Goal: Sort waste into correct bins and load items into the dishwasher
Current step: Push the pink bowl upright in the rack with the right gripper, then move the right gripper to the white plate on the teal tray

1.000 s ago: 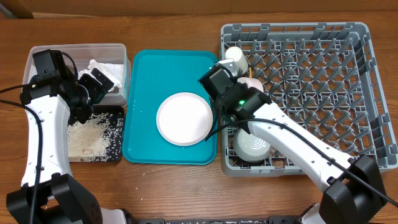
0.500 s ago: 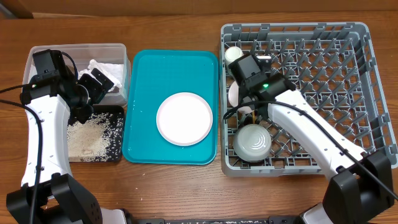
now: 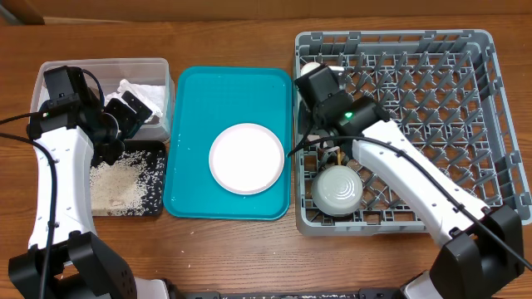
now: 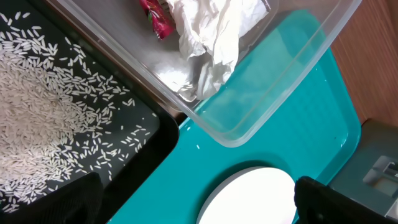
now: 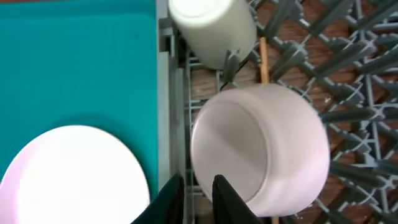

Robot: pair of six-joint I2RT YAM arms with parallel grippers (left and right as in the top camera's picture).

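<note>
Happening now: the right tool (image 5: 197, 186) hovers empty, slightly open, near a white bowl (image 5: 261, 149), which is tipped on its side inside the grey dish rack (image 3: 391, 36), close against the rack's left wall.
Neighbours in the rack: a cream cup (image 5: 214, 28) lies just on the far side of that bowl. A thin wooden chopstick (image 5: 263, 59) shows among the pegs beside the cup. A second white bowl (image 3: 337, 189) sits upside down on the near side.
Doing it well: I'd settle the bowl between pegs so it leans steadily and keep it off the cup. If I gripped it, I'd let go only once it bears on the rack, because released too high it could roll.
Left tool (image 4: 193, 199): jaws wide, holding nothing, hanging above the bins at the left.
Left to load: the pale pink plate (image 3: 246, 158) lies on the teal tray (image 3: 191, 100), in the middle of the scene.
Bins: a crumpled napkin (image 4: 211, 37) and a red wrapper (image 4: 155, 15) lie in the clear tub (image 3: 50, 79). Rice (image 3: 116, 183) is spread in the black tray (image 3: 154, 199) just nearer.
Surface (image 3: 249, 249): brown wood grain carrying everything; nothing of the room beyond it shows.
</note>
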